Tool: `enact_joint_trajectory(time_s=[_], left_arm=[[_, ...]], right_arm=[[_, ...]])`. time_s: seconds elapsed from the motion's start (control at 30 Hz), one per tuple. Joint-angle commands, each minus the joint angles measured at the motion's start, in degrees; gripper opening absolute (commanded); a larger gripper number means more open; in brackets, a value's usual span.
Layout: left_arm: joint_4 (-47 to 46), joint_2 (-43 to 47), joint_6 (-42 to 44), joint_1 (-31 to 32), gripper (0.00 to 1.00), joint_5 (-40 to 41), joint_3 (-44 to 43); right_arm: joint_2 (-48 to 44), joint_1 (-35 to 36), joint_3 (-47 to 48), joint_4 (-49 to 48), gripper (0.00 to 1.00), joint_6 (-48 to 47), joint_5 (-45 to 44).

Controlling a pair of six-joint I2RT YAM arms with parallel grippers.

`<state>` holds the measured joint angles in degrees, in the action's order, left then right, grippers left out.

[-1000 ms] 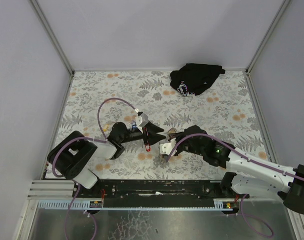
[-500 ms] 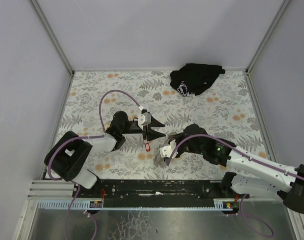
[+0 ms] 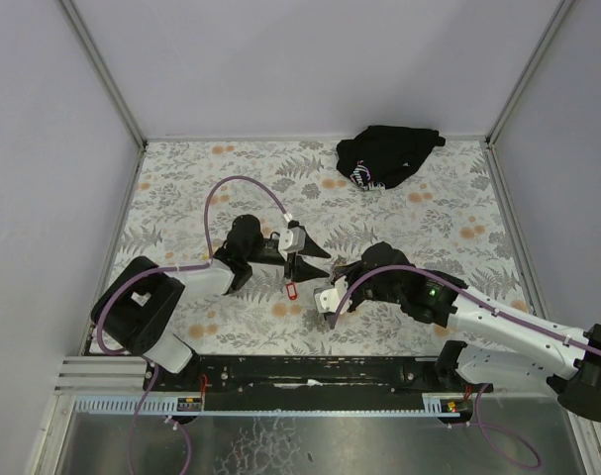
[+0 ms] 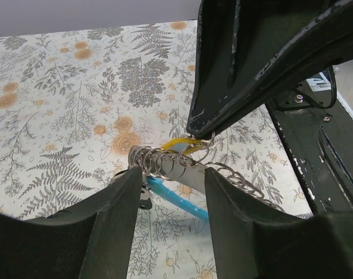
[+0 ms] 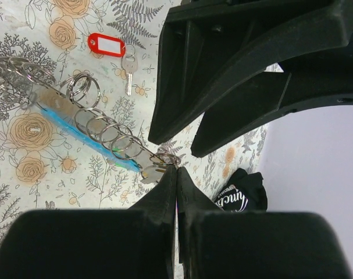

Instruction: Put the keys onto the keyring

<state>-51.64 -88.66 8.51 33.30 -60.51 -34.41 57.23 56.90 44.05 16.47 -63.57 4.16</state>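
The keyring is a row of metal rings on a strap with a light-blue section, held up above the floral table. My right gripper is shut on the end ring; it also shows in the top view. A key with a yellow tag hangs at that end. My left gripper is open, its jaws either side of the ring row without pinching it; in the top view it faces the right gripper. A key with a red tag lies loose on the table.
A black cloth bundle lies at the back right of the table. The left arm's purple cable arches over the table's left middle. Grey walls close in the table on three sides.
My left gripper has barely changed place. The red-tag key stays on the table. The right gripper has barely moved.
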Motion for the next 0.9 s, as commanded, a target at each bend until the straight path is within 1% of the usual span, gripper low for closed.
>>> enact_joint_trajectory(time_s=[0.0,0.2,0.3,0.43,0.6,0.63,0.73,0.87], left_arm=[[1.1,-1.1,2.0,0.6,0.47,-1.5,-2.6],[2.3,-2.0,2.1,1.8,0.47,-1.7,-3.9],[3.6,-2.1,2.6,2.1,0.42,-1.8,-4.2],[5.7,-2.0,3.5,2.1,0.29,-2.0,-4.7],[6.5,-1.5,3.5,2.1,0.03,-1.4,-4.6],[6.2,-1.4,3.1,2.1,0.0,-1.2,-4.5],[6.1,-1.1,1.7,2.2,0.0,0.6,-4.1],[5.8,-0.3,-1.1,2.1,0.0,5.4,-3.2]], right_arm=[[-0.1,0.5,3.4,-1.8,0.0,-1.6,0.8],[0.2,0.5,3.5,-1.7,0.0,-1.5,1.0],[0.2,0.5,3.5,-1.7,0.0,-1.5,1.0],[0.2,0.6,3.5,-1.6,0.0,-1.5,0.6],[-0.2,0.5,3.3,-0.6,0.0,-0.9,-0.6],[-0.4,0.5,3.2,-0.5,0.0,-0.5,-0.8],[-1.3,0.6,2.3,-0.1,0.0,0.8,-1.9],[-3.3,0.6,0.4,0.2,0.0,2.8,-2.9]])
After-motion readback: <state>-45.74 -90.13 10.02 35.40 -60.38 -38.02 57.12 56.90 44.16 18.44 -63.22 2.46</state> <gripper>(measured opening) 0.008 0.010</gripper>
